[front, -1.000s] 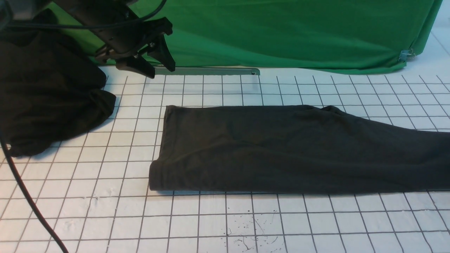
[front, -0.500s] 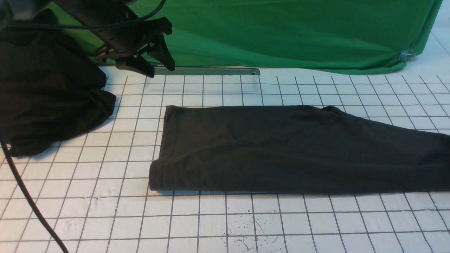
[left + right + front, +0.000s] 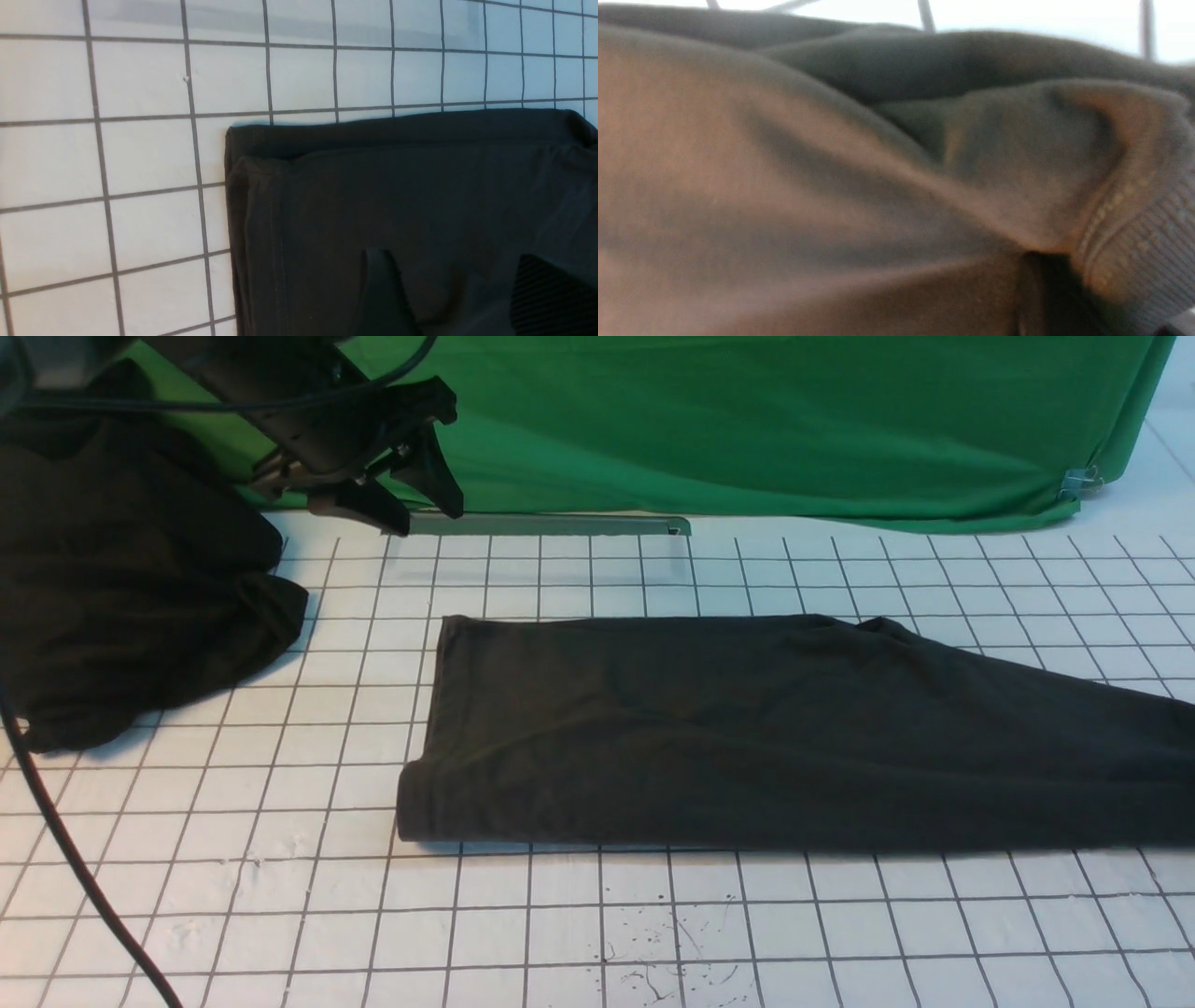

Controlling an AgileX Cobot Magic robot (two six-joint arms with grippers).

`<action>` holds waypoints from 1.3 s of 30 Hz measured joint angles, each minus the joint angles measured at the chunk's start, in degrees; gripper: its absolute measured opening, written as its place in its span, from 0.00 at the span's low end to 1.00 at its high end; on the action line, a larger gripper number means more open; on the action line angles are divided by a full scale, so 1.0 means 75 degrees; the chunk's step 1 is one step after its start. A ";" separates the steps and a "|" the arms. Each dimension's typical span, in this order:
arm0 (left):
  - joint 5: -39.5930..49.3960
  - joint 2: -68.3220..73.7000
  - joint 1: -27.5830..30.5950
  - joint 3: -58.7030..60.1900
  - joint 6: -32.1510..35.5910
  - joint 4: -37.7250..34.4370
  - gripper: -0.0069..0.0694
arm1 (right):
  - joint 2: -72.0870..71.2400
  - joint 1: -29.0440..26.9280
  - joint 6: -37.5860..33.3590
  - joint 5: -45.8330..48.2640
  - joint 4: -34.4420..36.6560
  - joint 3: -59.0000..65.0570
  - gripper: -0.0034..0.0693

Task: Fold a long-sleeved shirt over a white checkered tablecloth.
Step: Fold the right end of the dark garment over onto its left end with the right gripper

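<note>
Seems halfway — finds the long-sleeved shirt [image 3: 747,737] a long band flat on the white checkered tablecloth [image 3: 280,896], crosswise folds pending. Hovers with left gripper [image 3: 425,518] wide, empty; apparently pinches its ribbed end in the closed right gripper.

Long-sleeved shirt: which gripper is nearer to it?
Right. The right gripper is down in the cloth of the long-sleeved shirt; the left gripper hangs raised beyond its far left corner, apart.
</note>
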 joint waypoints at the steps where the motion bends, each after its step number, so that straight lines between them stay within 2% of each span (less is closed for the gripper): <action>1: 0.0060 0.0000 0.0000 0.0000 0.0000 0.0000 0.55 | -0.0124 -0.0045 0.0007 0.0032 -0.0064 0.0000 0.09; 3: 0.0173 0.0000 0.0000 0.0000 0.0054 0.0003 0.52 | -0.0393 -0.0147 0.0037 0.0071 -0.0157 0.0000 0.09; 7: 0.0487 0.0000 0.0000 -0.0053 0.0525 0.0009 0.36 | -0.1050 -0.0375 0.0215 0.0114 -0.0354 0.0000 0.09; 11: 0.0505 -0.0080 0.0000 -0.0069 0.0701 -0.0025 0.18 | -0.1581 -0.0261 0.0301 0.0244 -0.0362 -0.0014 0.09; 13: 0.0505 -0.0118 0.0000 -0.0077 0.0889 -0.0221 0.12 | -0.1837 -0.0052 0.0429 0.0418 -0.0370 -0.0108 0.09; 14: 0.0505 -0.0117 0.0000 -0.0077 0.0940 -0.0252 0.12 | -0.1892 -0.0024 0.0441 0.0438 -0.0370 -0.0122 0.09; 20: 0.0505 -0.0146 0.0000 -0.0063 0.1294 -0.0830 0.09 | -0.2712 0.1514 0.0980 0.0953 -0.0294 -0.0717 0.09; 24: 0.0498 -0.0146 -0.0083 0.0277 0.1316 -0.1360 0.09 | -0.2918 0.2945 0.1582 0.0919 -0.0238 -0.1108 0.09; 25: 0.0498 -0.0146 -0.0097 0.0304 0.1327 -0.1372 0.09 | -0.2918 0.3011 0.1613 0.0905 -0.0230 -0.1126 0.09; 27: 0.0483 -0.0146 -0.0345 0.0800 0.1436 -0.1372 0.09 | -0.2918 0.3760 0.1953 0.0708 -0.0185 -0.1162 0.09; 30: 0.0483 -0.0146 -0.0864 0.1777 0.1742 -0.1145 0.09 | -0.2854 0.4508 0.2250 0.0540 -0.0178 -0.1162 0.09; 34: 0.0151 -0.0146 -0.1325 0.2688 0.1945 -0.1062 0.09 | -0.2757 0.5022 0.2432 0.0466 -0.0175 -0.1162 0.09; 35: -0.0289 -0.0146 -0.1483 0.3053 0.1959 -0.1039 0.09 | -0.2686 0.5205 0.2510 0.0433 -0.0175 -0.1162 0.09; 39: -0.0894 -0.0146 -0.1599 0.3656 0.1966 -0.0812 0.09 | -0.2523 0.5449 0.2691 0.0425 -0.0124 -0.1162 0.09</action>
